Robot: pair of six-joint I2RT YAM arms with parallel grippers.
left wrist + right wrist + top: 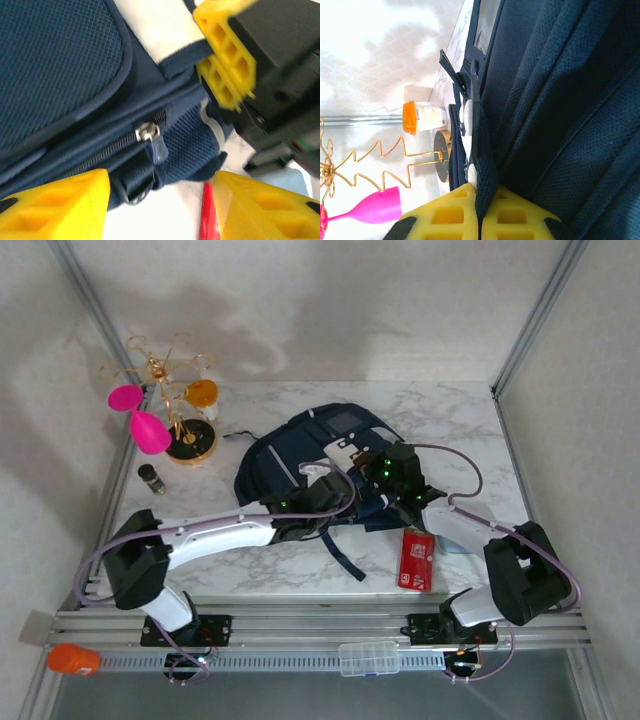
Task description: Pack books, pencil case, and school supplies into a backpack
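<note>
While the right tool (480, 197) pinched the backpack (300, 445), the left tool (160, 192) hung open over the zip.

The backpack was made of soft dark blue cloth with a bumpy mesh weave, white stripes and a grey square patch. It lay flat in the middle of the white marble surface (470, 430). The right tool's blocky yellow fingers (450, 215) were squeezed tight on a flat blue strap (482, 165) of the bag. The left tool's yellow fingers stood wide apart and held nothing, with the small shiny zip pull (148, 132) between them. The zip looked closed, so I could not tell what was inside the bag. A flat red rectangle (416, 558) lay on the surface just beside the bag. Far off at the left stood a thin gold wire stand (180, 390) with smooth pink glasses (150, 430).
</note>
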